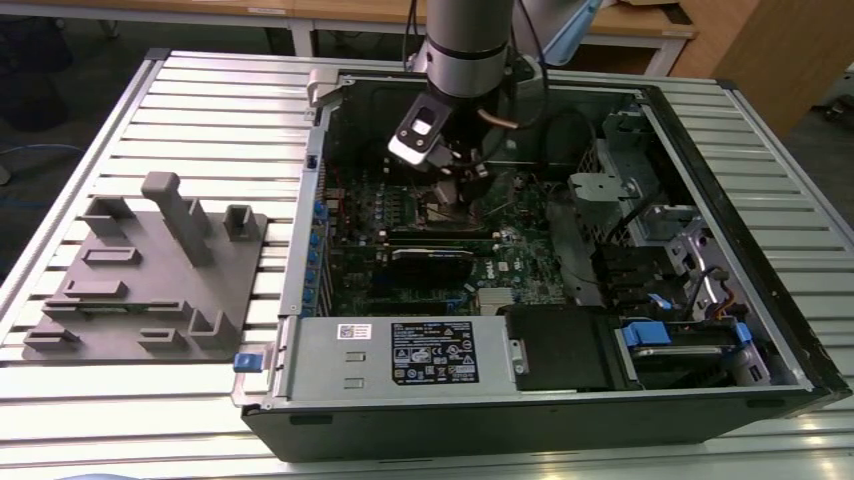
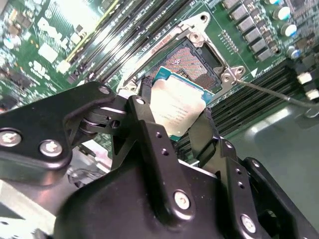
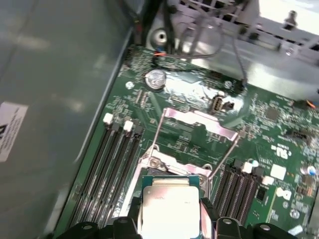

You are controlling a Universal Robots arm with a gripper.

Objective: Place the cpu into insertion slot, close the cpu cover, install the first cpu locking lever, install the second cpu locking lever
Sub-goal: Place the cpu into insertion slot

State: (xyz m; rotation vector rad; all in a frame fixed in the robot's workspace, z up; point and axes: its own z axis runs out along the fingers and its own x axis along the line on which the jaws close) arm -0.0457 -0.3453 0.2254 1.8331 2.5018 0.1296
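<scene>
While my gripper (image 2: 174, 124) pinches the cpu (image 2: 177, 105) over the open insertion slot (image 2: 193, 62), I'm on step 1, and seating it likely needs square, level alignment

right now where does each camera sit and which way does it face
Exterior view: off the robot, above the open computer case, looking down into it; shows the arm and gripper over the motherboard.
Second wrist view: on the wrist, looking along the black fingers at the cpu they clamp over the insertion slot.
First wrist view: on the wrist, looking across the motherboard past the held cpu to the opened cpu cover.
Shared: both wrist views show the gripped cpu and the insertion slot.
</scene>
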